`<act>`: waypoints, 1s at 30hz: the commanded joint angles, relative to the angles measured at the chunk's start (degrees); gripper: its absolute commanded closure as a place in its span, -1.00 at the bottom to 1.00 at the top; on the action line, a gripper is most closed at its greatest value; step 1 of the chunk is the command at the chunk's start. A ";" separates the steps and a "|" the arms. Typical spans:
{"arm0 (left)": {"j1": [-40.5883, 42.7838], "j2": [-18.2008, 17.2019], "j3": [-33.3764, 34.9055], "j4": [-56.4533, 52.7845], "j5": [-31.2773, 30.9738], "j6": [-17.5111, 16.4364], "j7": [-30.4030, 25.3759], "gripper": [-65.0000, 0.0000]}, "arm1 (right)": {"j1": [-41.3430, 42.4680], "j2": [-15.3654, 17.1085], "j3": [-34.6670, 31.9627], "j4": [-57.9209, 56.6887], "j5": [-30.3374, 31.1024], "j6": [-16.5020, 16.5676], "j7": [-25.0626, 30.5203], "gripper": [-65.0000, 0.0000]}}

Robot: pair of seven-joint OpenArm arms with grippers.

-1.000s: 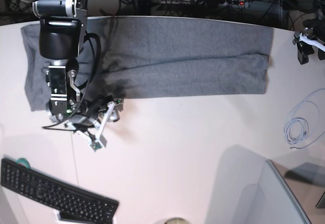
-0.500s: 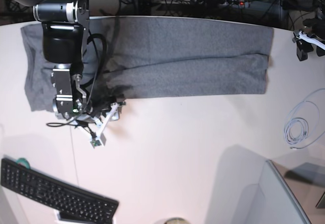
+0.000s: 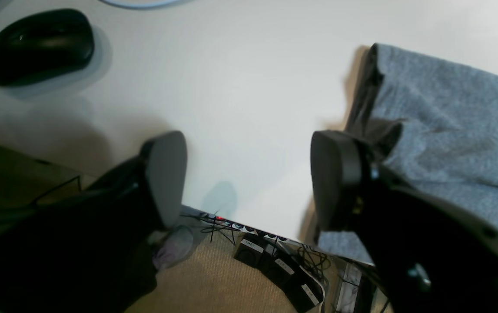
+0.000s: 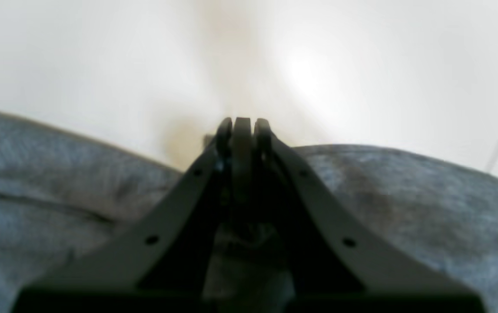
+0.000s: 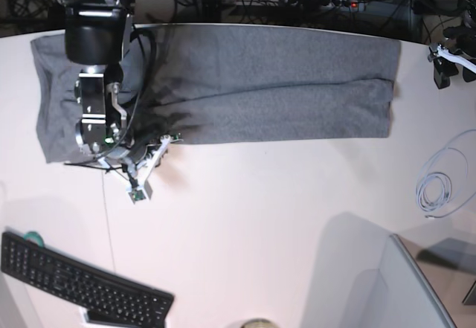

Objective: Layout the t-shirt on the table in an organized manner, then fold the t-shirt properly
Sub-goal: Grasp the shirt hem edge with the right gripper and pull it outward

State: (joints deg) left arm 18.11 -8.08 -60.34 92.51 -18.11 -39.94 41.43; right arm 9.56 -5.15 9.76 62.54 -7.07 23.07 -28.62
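White counter [image 5: 260, 216] carries the grey t-shirt [image 5: 282, 90], folded into a long band along the far edge. The right gripper [image 4: 242, 126] sits low at the shirt's near hem toward the left of the base view, its fingers [image 4: 224, 130] pressed together; whether cloth is pinched between them I cannot tell. The left gripper [image 3: 249, 178] hangs at the counter's far right edge, beside the shirt's end, its fingers [image 3: 168, 174] spread wide and empty. A black keyboard [image 5: 82, 280] lies near the front corner.
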 commanded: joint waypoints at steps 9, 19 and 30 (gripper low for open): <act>-0.13 -1.02 -0.02 0.81 -0.84 -0.06 -1.12 -0.31 | -6.18 -1.58 -0.13 19.26 0.96 0.36 -6.94 1.00; -0.48 -0.93 0.07 0.81 -0.92 -0.06 -1.12 -0.31 | -17.43 -1.67 -0.04 29.46 0.96 0.36 -6.94 1.00; -0.57 -1.02 2.62 0.72 -0.75 -0.06 -1.12 -0.31 | -26.57 -2.46 0.04 37.19 1.05 0.09 -6.94 1.00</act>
State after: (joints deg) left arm 17.61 -8.19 -57.71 92.44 -18.00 -39.70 41.45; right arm -17.43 -7.18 9.78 98.43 -6.44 23.33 -36.69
